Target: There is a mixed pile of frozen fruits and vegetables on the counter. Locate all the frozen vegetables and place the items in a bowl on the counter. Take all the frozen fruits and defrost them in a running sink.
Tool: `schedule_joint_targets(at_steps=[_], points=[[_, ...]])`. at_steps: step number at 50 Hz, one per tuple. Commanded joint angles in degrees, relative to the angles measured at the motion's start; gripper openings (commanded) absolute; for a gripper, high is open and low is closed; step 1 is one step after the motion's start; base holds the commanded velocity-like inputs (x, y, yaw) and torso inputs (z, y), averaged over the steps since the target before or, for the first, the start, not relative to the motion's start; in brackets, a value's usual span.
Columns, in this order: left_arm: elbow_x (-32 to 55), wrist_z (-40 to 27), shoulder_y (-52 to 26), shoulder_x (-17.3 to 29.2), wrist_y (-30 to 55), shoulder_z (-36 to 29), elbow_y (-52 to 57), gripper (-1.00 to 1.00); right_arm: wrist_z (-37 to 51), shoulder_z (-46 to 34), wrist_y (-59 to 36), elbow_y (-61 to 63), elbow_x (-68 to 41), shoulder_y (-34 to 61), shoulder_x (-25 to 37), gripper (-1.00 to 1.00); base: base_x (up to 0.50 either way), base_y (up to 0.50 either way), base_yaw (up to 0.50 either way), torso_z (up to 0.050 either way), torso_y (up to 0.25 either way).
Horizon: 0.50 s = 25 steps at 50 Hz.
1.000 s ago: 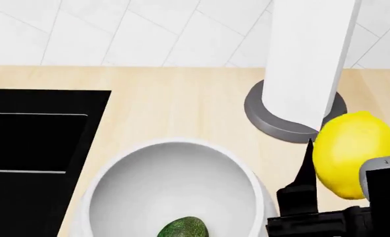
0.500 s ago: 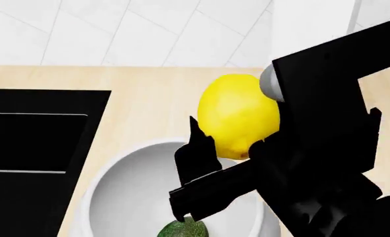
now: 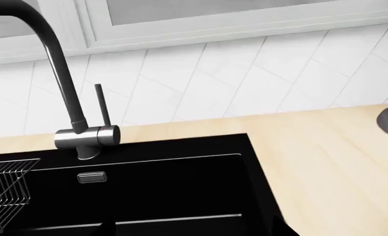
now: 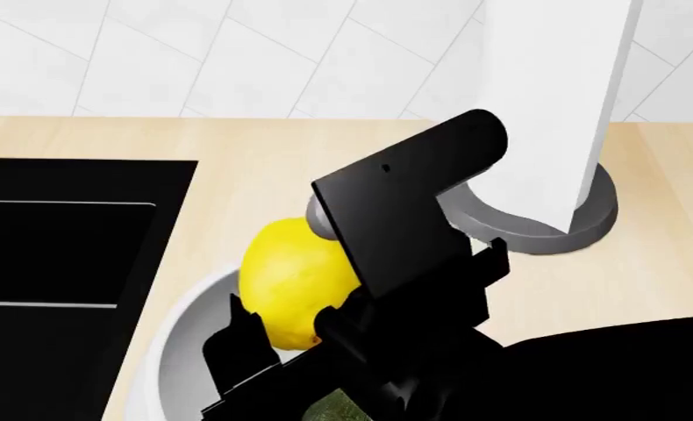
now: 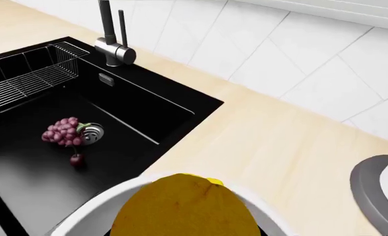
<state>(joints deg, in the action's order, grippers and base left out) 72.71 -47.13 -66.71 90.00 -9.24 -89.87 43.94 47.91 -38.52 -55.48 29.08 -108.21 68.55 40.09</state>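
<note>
From the left wrist view the black sink [image 3: 148, 196], its faucet [image 3: 69, 108], a wire rack, the bench and the grey base of the paper-towel holder show; that hand itself is out of sight, so nothing blocks the basin on this side. In the head view the right hand [image 4: 282, 346] grips the yellow pepper over the bowl [image 4: 177, 338], so the carry should go down into it and not on to the sink. The right wrist view shows the grapes [image 5: 63, 132] and cherry [image 5: 77, 159] by the drain [image 5: 92, 132], but I'd drop the yellow pepper in the bowl.
</note>
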Motion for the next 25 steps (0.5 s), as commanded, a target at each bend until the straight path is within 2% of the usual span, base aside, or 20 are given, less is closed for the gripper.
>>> schedule_joint_targets(at_steps=[1,22,23,25], points=[[-1.56,2.27,0.53,-0.58,-2.62,0.82,-0.29,1.0,-4.07,-0.65,-1.27,-1.23,5.34,-1.41,-3.1,-1.0,0.0,0.0,0.0,0.0,0.0],[-1.27,2.67,0.92,-0.43,-3.1,0.9,-0.28,1.0,-6.25,-2.47,-0.84,-3.88,9.89,-3.08,-4.97,-1.0,0.0,0.0,0.0,0.0,0.0],[-1.25,2.69,0.97,-0.35,-3.19,0.88,-0.28,1.0,-5.87,-2.47,-0.81,-3.79,9.61,-3.04,-4.95,1.0,0.0,0.0,0.0,0.0,0.0],[-3.0,2.36,2.2,-0.01,-4.98,-0.32,-0.14,1.0,-5.39,-2.31,-0.65,-3.71,9.32,-2.81,-4.91,1.0,0.0,0.0,0.0,0.0,0.0]])
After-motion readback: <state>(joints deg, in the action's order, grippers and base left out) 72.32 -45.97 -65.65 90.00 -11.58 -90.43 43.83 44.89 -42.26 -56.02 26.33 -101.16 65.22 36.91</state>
